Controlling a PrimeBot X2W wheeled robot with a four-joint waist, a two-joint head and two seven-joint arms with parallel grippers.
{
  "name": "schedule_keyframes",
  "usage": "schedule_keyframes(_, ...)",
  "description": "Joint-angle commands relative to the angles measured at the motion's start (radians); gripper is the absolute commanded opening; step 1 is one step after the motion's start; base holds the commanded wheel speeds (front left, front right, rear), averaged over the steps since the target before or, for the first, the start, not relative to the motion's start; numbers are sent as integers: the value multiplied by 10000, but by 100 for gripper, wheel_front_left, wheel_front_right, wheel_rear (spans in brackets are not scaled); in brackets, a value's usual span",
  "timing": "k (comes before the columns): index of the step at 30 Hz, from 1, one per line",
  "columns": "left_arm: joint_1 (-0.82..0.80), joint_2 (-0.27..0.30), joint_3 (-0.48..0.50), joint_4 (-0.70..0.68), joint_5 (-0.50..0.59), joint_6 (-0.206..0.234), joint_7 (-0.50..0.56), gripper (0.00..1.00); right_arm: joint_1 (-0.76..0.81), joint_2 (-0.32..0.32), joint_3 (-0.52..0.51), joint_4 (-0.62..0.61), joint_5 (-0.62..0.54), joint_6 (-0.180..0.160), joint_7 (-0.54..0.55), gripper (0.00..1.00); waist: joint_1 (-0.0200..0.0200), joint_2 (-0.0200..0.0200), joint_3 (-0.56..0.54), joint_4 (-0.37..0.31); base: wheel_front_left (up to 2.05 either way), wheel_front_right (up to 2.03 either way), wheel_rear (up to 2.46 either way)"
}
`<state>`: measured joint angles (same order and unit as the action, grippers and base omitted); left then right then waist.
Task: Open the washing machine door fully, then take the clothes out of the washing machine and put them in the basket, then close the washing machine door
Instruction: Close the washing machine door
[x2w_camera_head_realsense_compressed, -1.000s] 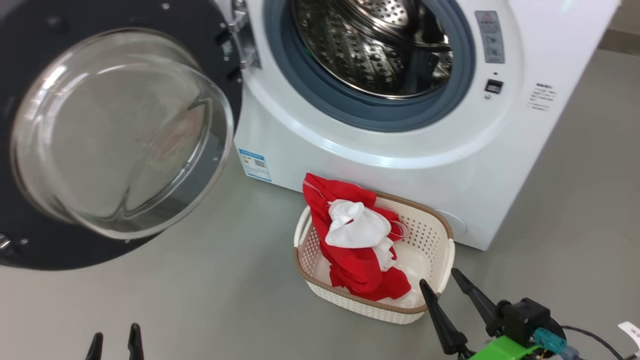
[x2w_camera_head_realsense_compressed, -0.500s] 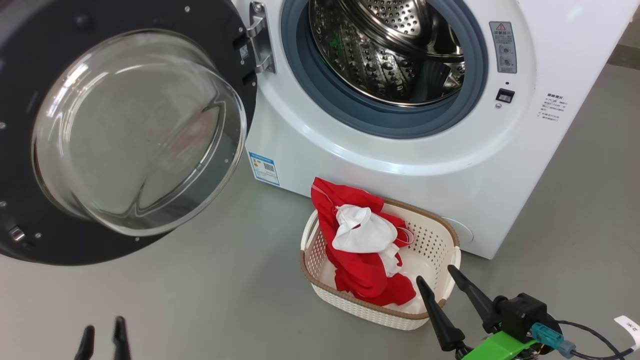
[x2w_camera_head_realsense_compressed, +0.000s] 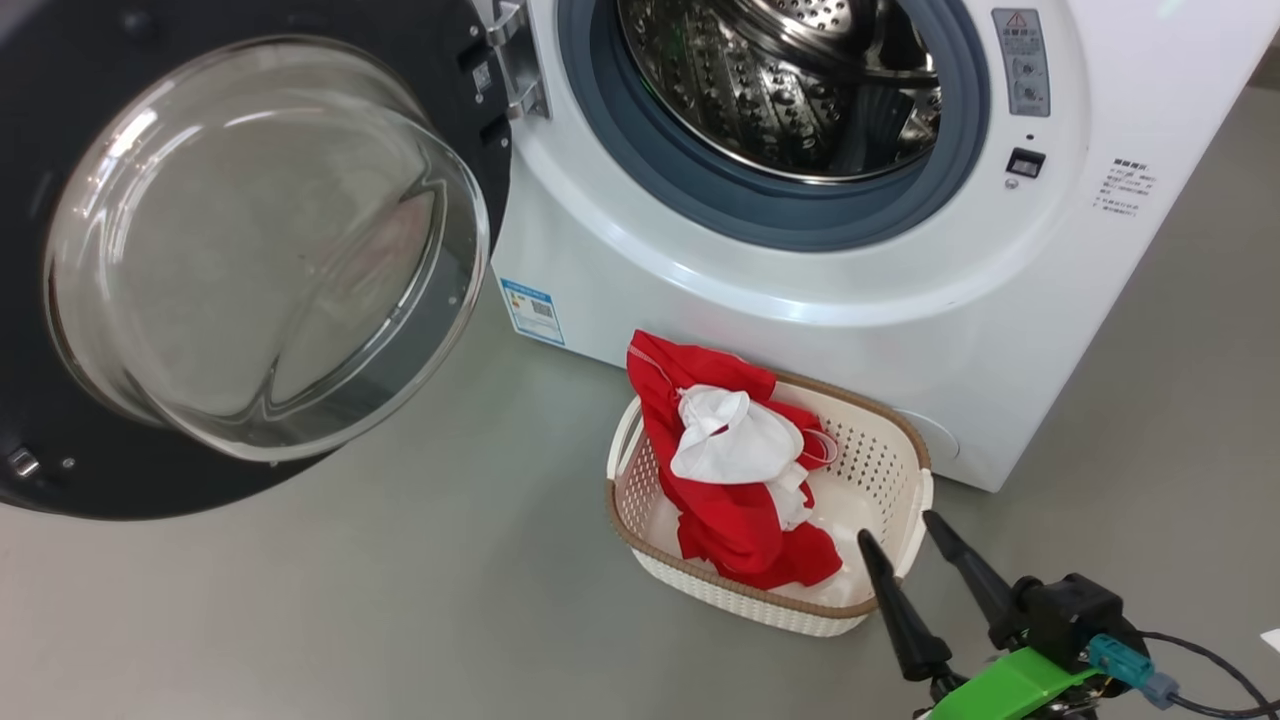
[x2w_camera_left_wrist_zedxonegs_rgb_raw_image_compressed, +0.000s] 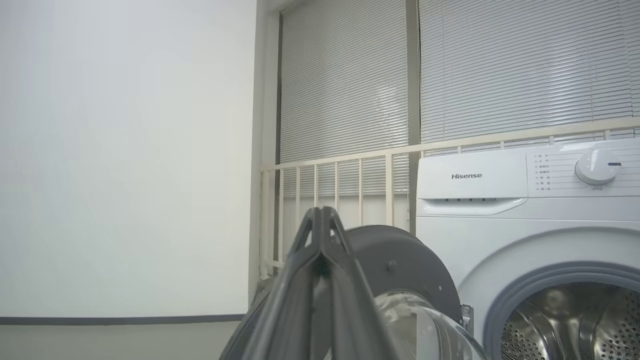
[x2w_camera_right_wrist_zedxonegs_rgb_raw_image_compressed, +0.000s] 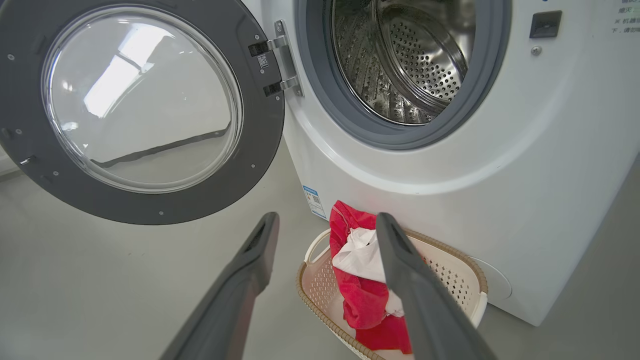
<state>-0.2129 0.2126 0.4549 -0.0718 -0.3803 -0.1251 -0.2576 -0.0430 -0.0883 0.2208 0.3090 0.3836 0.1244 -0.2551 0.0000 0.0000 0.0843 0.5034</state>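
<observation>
Head view: clothes (x2w_camera_head_realsense_compressed: 735, 480), red and white, heaped in the basket (x2w_camera_head_realsense_compressed: 700, 590) on the floor (x2w_camera_head_realsense_compressed: 400, 600), just in front of the washing machine (x2w_camera_head_realsense_compressed: 800, 330). Washing machine door (x2w_camera_head_realsense_compressed: 60, 480) swung wide open at left. Right gripper (x2w_camera_head_realsense_compressed: 898, 528) fingers spread, empty, beside basket's near corner. Left gripper (x2w_camera_left_wrist_zedxonegs_rgb_raw_image_compressed: 320, 212) fingers pressed together, empty.

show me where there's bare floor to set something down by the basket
Largest free patch: floor between the open washing machine door and the basket. More floor right of the washing machine. Crowded: the basket sits close to the machine's front, clothes fill its left side, the right gripper hovers open at its near right corner.
</observation>
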Motion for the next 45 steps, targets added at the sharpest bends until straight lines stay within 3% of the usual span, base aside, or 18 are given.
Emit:
schedule_keyframes(1, -765, 811, 492, -52, -330, -52, -42, 0, -69, 11, 90, -292, -146, 63, -67, 100, 0, 0, 148, 16, 0, 0, 0)
schedule_keyframes(7, -2990, 2561, 891, 2059, -2156, -54, -42, 0, -134, 49, -228, -401, -358, 63, -67, 100, 0, 0, 578, 27, 0, 0, 0)
schedule_keyframes(10, -3829, 3268, 664, 3643, -3066, -54, -42, 0, -281, 68, -285, -419, -452, 63, -67, 100, 0, 0, 812, -37, 0, 0, 0)
schedule_keyframes(11, -4385, 3693, 326, 4919, -3919, -54, -13, 0, -390, 81, -296, -410, -504, 63, -67, 100, 0, 0, 937, -89, 0, 0, 0)
schedule_keyframes(13, -4673, 3950, 175, 5545, -4306, -54, 86, 0, -438, 89, -306, -404, -523, 63, -67, 100, 0, 0, 995, -110, 0, 0, 0)
schedule_keyframes(17, -5521, 4798, -671, 7762, -5405, -55, 1253, 0, -600, 122, -330, -389, -586, 63, -67, 100, 0, 0, 1190, -212, 0, 0, 0)
schedule_keyframes(20, -5989, 5130, -1205, 8899, -6157, -55, 2504, 0, -669, 142, -306, -384, -632, 63, -67, 100, 0, 0, 1325, -303, 0, 0, 0)
schedule_keyframes(26, -6481, 5514, -1783, 10294, -7321, -55, 4611, 0, -811, 143, -253, -371, -750, 63, -67, 100, 0, 0, 1650, -477, 0, 0, 0)
schedule_keyframes(33, -6586, 5626, -2026, 10982, -8129, -55, 5804, 0, -951, 133, -156, -341, -873, 63, -67, 100, 0, 0, 1958, -624, 0, 0, 0)
schedule_keyframes(45, -6075, 5490, -2679, 10122, -9064, -55, 7280, 0, -927, 199, -142, -275, -852, 63, -67, 100, 0, 0, 1881, -636, 0, 0, 0)
